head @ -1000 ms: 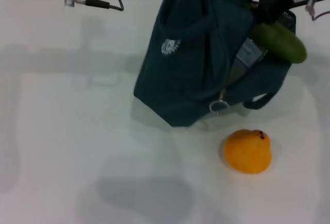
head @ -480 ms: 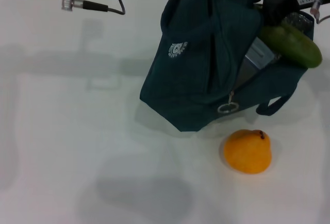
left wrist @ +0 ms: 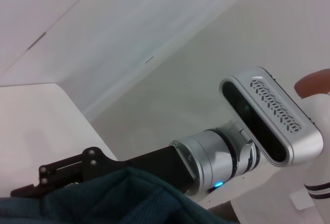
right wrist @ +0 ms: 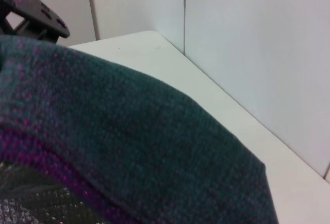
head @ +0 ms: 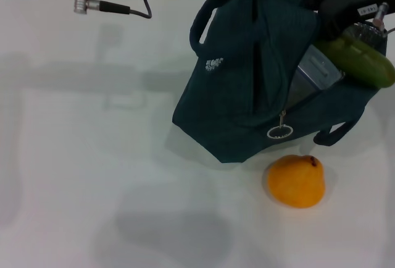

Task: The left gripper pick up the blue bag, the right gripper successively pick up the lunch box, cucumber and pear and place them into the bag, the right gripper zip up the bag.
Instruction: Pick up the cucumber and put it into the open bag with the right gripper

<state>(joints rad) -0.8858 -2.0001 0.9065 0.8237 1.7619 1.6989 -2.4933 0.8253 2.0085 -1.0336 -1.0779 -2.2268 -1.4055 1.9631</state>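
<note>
So the blue bag (head: 247,83) is hanging off the top edge of the head view, held up from above by the left arm, with its bottom corner just about on the white desk (head: 92,157). The left hand itself is cut off up there, so I can't tell if it's clenched or not. The right hand (head: 336,18) comes in from the upper right, and it's part open near the cucumber (head: 361,61), which is lying across the bag's open side with one end sticking out past the fabric. You can see the grey lunch box (head: 311,73) inside the gap. The zipper ring (head: 279,132) dangles low on the front. The orange pear (head: 296,180) sits on the desk just below the bag.
</note>
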